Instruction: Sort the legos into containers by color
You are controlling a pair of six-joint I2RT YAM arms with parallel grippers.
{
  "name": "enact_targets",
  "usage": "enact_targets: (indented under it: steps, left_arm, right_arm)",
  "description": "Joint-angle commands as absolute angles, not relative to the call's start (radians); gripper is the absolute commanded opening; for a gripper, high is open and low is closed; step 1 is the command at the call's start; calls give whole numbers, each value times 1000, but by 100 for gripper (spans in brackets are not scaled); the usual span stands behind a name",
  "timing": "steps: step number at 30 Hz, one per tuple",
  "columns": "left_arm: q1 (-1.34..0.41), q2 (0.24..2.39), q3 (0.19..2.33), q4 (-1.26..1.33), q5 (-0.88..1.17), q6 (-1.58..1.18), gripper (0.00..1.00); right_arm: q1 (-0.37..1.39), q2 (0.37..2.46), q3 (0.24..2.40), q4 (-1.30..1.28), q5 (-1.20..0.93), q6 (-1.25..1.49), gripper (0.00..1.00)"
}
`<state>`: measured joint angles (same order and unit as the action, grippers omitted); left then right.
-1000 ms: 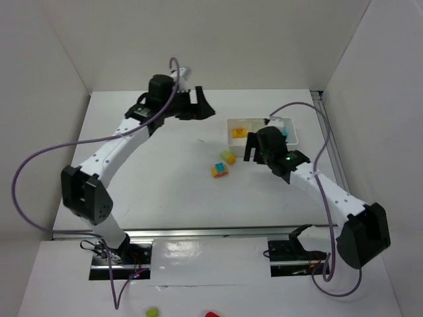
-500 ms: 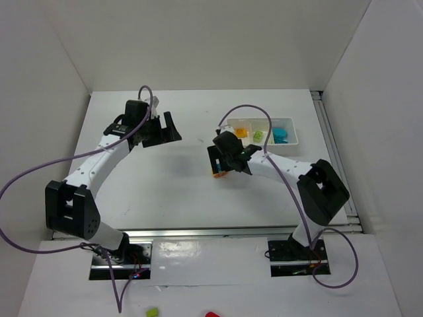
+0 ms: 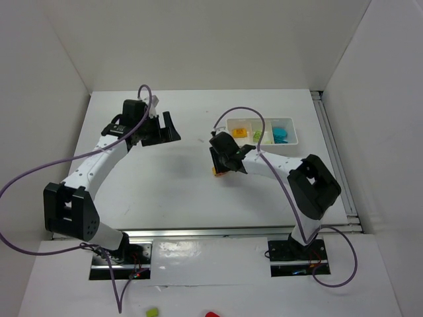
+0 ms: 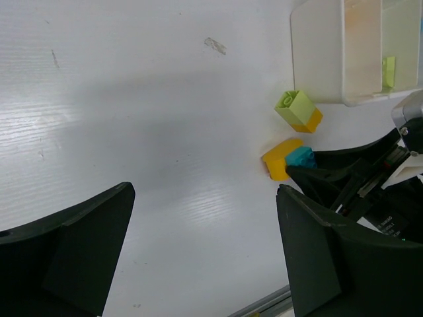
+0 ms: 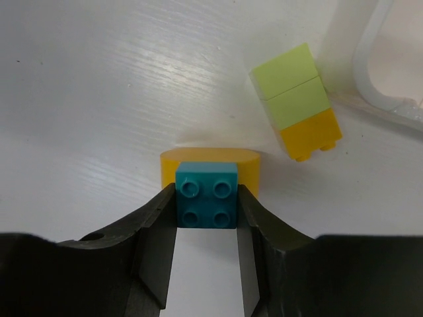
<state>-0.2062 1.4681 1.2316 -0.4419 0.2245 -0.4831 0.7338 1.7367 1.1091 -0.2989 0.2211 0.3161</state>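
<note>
My right gripper (image 5: pixel 206 206) is shut on a cyan-blue lego (image 5: pixel 206 196) that sits on an orange lego (image 5: pixel 210 162) lying on the table; both fingers press its sides. In the top view that gripper (image 3: pixel 223 164) stands just left of the white tray (image 3: pixel 263 142), with the orange lego (image 3: pixel 216 173) peeking out beneath it. A lime-green lego stacked on an orange one (image 5: pixel 295 99) lies close by, beside the tray corner (image 5: pixel 390 86). My left gripper (image 3: pixel 158 131) hangs open over bare table, well to the left; nothing is between its fingers (image 4: pixel 92 231).
The tray's compartments hold an orange piece (image 3: pixel 239 132), a green piece (image 3: pixel 258 135) and blue pieces (image 3: pixel 281 134). The left wrist view shows both loose stacks (image 4: pixel 299 111) (image 4: pixel 284 158) near the tray (image 4: pixel 317 53). White walls enclose the table.
My right gripper came down from the tray to the cyan-and-orange stack and closed on the cyan-blue lego. My left arm drew back to the left and is still moving.
</note>
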Motion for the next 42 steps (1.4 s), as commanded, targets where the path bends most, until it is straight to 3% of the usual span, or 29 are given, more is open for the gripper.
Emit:
enact_targets:
  steps: [1,4,12,19,29,33,38,39,40,42]
  left_arm:
    - [-201,1440,1239,-433,305,-414,97]
    - [-244,1416,1217,-410,388,-335,97]
    - [-448,1350,1186,-331,509,-178,99]
    - [-558,1339,1163,-249,496,-127,100]
    - [-637,1382,1196,-213,385,-57,100]
    - [-646,1404,1216,-225,385,-37,90]
    - [-646,1413,1226,-215,385,-46,69]
    - [-646,1413,1226,-215,374,-46,39]
    - [-646,1413,1226,-215,374,-60,22]
    - [-637,1413,1235,-215,386,-60,0]
  right_arm:
    - [742,1685,1157,-279,216,311,27]
    - [721,1613,1193,-333,133,302,18]
    - [398,1480,1242,-448,-527,334,17]
    - [336,1480,1180,-319,-986,503,17]
    - [345,1491,1163,-235,-1101,586,17]
    - [345,1480,1141,-207,-1101,609,17]
    - [356,1480,1132,-225,-1101,600,17]
    - [356,1480,1123,-225,-1092,600,17]
    - [356,1480,1123,-235,-1080,591,17]
    - [316,1468,1134,-281,-1039,581,14]
